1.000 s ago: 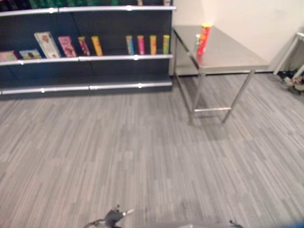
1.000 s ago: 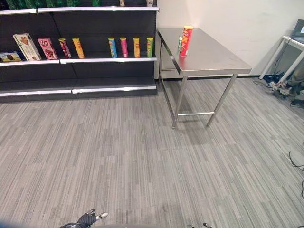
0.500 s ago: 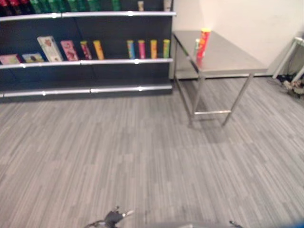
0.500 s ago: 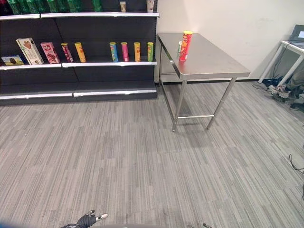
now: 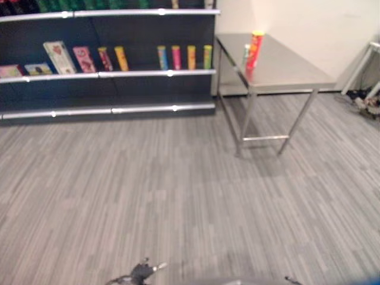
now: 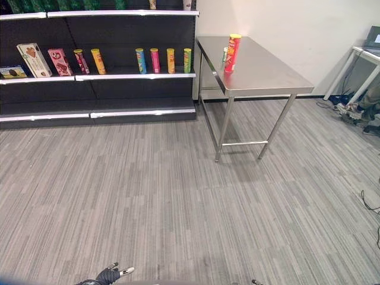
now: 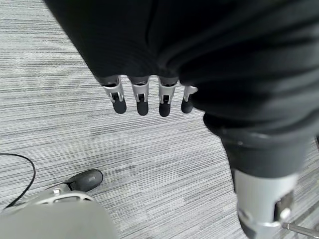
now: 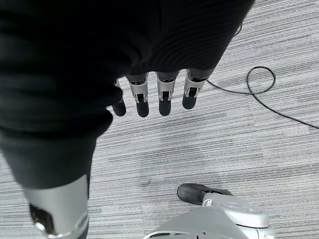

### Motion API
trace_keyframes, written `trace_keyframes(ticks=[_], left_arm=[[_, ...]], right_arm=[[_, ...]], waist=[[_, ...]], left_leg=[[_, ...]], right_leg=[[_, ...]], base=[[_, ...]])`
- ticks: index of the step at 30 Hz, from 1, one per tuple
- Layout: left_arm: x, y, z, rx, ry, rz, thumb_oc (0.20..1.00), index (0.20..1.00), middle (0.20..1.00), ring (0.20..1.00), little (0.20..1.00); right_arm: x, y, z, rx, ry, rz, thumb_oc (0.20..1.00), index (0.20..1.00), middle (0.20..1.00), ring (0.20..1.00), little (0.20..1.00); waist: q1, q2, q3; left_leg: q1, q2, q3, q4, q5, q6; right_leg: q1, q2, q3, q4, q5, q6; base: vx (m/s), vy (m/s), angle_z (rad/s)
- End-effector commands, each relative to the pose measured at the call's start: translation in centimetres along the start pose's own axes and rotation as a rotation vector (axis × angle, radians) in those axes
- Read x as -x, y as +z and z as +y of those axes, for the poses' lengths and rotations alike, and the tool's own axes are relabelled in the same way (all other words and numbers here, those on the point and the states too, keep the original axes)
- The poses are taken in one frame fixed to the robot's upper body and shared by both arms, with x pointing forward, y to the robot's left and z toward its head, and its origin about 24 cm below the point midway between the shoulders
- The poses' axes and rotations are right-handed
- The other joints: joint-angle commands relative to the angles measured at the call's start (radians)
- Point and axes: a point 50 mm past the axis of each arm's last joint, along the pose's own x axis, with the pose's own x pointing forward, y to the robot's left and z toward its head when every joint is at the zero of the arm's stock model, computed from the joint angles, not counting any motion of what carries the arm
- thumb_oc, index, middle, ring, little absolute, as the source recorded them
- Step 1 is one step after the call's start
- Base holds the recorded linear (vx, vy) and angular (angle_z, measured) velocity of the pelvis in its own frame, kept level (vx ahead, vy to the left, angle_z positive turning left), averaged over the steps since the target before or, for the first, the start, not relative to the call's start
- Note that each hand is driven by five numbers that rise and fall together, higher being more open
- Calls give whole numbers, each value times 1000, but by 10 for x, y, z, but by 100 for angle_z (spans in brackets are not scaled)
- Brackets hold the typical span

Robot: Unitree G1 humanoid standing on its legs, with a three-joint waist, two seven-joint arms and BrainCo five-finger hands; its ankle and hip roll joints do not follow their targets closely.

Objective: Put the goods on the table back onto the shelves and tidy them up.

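Can (image 6: 232, 52) seen upright on table (image 6: 267, 74), right of shelves (image 6: 107, 76) | left hand (image 7: 149, 94) and right hand (image 8: 159, 94): fingers straight, nothing held.

A tall red cylindrical snack can with a yellow lid (image 6: 231, 53) stands upright near the far left edge of the steel table (image 6: 267, 74), in the upper right of the frame. A smaller pale green-topped container (image 6: 225, 55) stands just behind it, partly hidden.
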Motion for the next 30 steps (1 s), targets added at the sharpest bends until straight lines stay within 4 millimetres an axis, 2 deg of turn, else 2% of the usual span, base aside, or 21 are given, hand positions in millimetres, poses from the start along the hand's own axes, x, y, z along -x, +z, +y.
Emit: trace_keyframes(ticks=[1,3,6,9,10,11,13,16,17,18,21,22,24,27,28,29,30], left_arm=[[-7,28,0,-11,4,-63,1000,1000,1000,1000,1000],[-7,31,1,-12,7,-70,1000,1000,1000,1000,1000],[-7,36,3,-9,9,-83,1000,1000,1000,1000,1000],[-8,42,5,-23,10,-101,1000,1000,1000,1000,1000],[-8,42,5,-23,10,-101,1000,1000,1000,1000,1000],[-8,47,6,-37,8,-115,1000,1000,1000,1000,1000],[-8,49,6,-35,7,-124,1000,1000,1000,1000,1000],[-8,52,7,-30,10,-128,1000,1000,1000,1000,1000],[-8,52,7,-30,10,-128,1000,1000,1000,1000,1000],[-9,52,7,-32,10,-128,1000,1000,1000,1000,1000],[-9,48,5,-32,5,-110,1000,1000,1000,1000,1000],[-9,44,3,-38,-7,-93,1000,1000,1000,1000,1000],[-9,40,-1,-51,-21,-81,1000,1000,1000,1000,1000],[-8,34,-9,-72,-51,-64,1000,1000,1000,1000,1000],[-8,31,-14,-66,-61,-56,1000,1000,1000,1000,1000],[-8,30,-17,-54,-68,-51,1000,1000,1000,1000,1000],[-8,32,-20,-34,-76,-58,1000,1000,1000,1000,1000]], right_arm=[[-4,28,-14,53,-28,-60,1000,1000,1000,1000,1000],[-4,31,-14,56,-27,-68,1000,1000,1000,1000,1000],[-4,38,-11,65,-16,-86,1000,1000,1000,1000,1000],[-4,37,-11,54,-8,-88,1000,1000,1000,1000,1000],[-4,37,-11,54,-8,-88,1000,1000,1000,1000,1000],[-4,33,-11,42,-8,-79,1000,1000,1000,1000,1000],[-3,25,-11,24,-6,-54,1000,1000,1000,1000,1000],[-3,22,-13,19,-9,-43,1000,1000,1000,1000,1000],[-3,22,-13,19,-10,-43,1000,1000,1000,1000,1000],[-3,22,-13,22,-11,-42,1000,1000,1000,1000,1000],[-4,23,-13,29,-10,-40,1000,1000,1000,1000,1000],[-3,22,-13,43,-8,-37,1000,1000,1000,1000,1000],[-3,18,-15,65,-11,-22,1000,1000,1000,1000,1000],[-2,6,-21,79,-17,15,1000,1000,1000,1000,1000],[-2,5,-24,89,-25,23,1000,1000,1000,1000,1000],[-1,6,-28,88,-36,22,1000,1000,1000,1000,1000],[-1,12,-36,71,-59,4,1000,1000,1000,1000,1000]], waist=[[-1,21,43],[1,20,45],[3,23,60],[-11,25,80],[-11,25,80],[-28,31,97],[-48,47,108],[-62,46,109],[-64,47,111],[-72,41,113],[-91,30,121],[-102,25,118],[-109,27,117],[-122,33,97],[-123,44,88],[-124,58,85],[-115,73,84]], left_leg=[[-3,52,46,6,-25,-79],[-11,46,48,6,-27,-72],[-25,28,53,8,-40,-45],[-14,7,48,6,-53,-21],[-14,7,48,6,-53,-21],[-3,0,41,6,-61,-7],[22,-3,34,6,-80,-5],[41,-11,11,6,-103,-15],[43,-9,10,6,-103,-15],[59,-14,1,6,-118,-20],[117,-22,-20,6,-154,-40],[153,-23,-29,6,-176,-56],[188,-19,-41,6,-198,-64],[240,-13,-78,6,-209,-76],[258,2,-89,7,-179,-87],[252,22,-103,55,-126,-106],[194,42,-114,211,-18,-152]], right_leg=[[-42,-80,-40,60,-44,124],[-62,-87,-34,86,-46,128],[-136,-111,-16,210,-56,145],[-227,-136,15,388,7,160],[-227,-136,15,388,7,160],[-288,-126,59,499,32,152],[-362,-100,81,570,29,135],[-387,-89,75,445,36,134],[-383,-88,73,443,36,134],[-396,-94,63,344,55,140],[-420,-116,-4,133,121,172],[-442,-120,-61,51,143,190],[-444,-126,-124,27,157,196],[-421,-113,-105,24,177,181],[-403,-99,-101,23,182,169],[-389,-84,-103,39,184,156],[-347,-65,-112,46,168,132]], base=[[15,111,-5],[15,105,-11],[34,150,-22],[59,147,-23],[71,161,-11],[110,153,1],[231,154,15],[205,-9,7],[191,-46,20],[232,-55,15],[406,-98,32],[497,-131,34],[471,-152,39],[476,-189,77],[480,-260,115],[544,-372,107],[466,-354,76]])
